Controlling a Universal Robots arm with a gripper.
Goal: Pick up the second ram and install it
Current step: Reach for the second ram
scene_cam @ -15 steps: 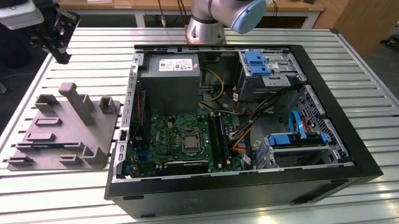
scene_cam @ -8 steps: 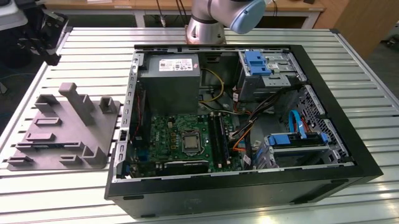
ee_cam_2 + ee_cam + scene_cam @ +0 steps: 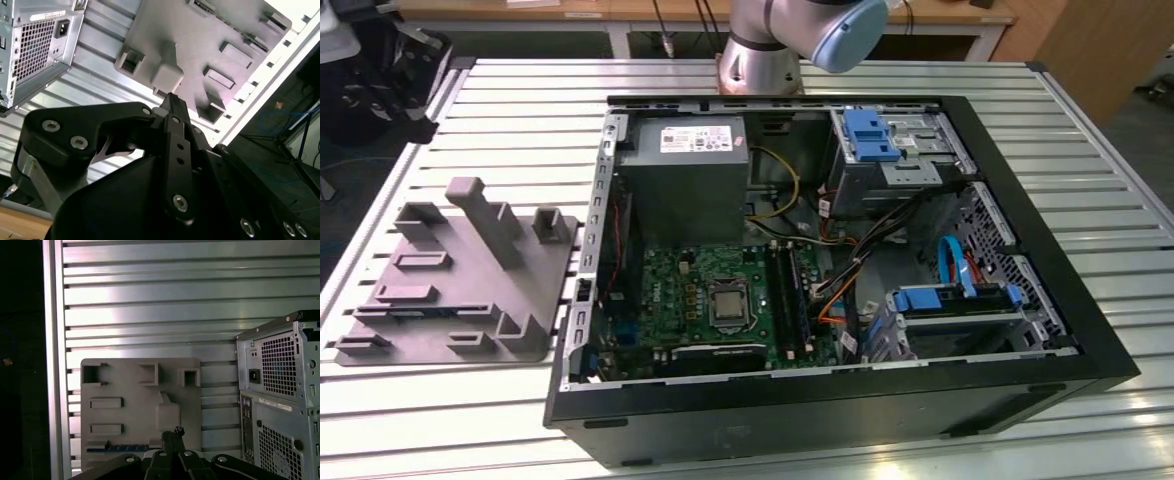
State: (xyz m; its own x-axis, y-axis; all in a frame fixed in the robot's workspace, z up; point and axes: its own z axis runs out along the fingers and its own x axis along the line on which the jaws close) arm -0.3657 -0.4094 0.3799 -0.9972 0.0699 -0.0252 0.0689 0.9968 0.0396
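In grey tray [image 3: 140,405], second ram [image 3: 125,448]

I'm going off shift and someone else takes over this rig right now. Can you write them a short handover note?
Gripper: shut, holding nothing, hanging over the grey fixture tray and apart from it.
Second ram: lying in a slot of the tray, untouched.
Computer case: open beside the tray, with the motherboard slots exposed.
Done: no part of the pick shows.
Left: the pick-up of the ram and its seating in a slot.
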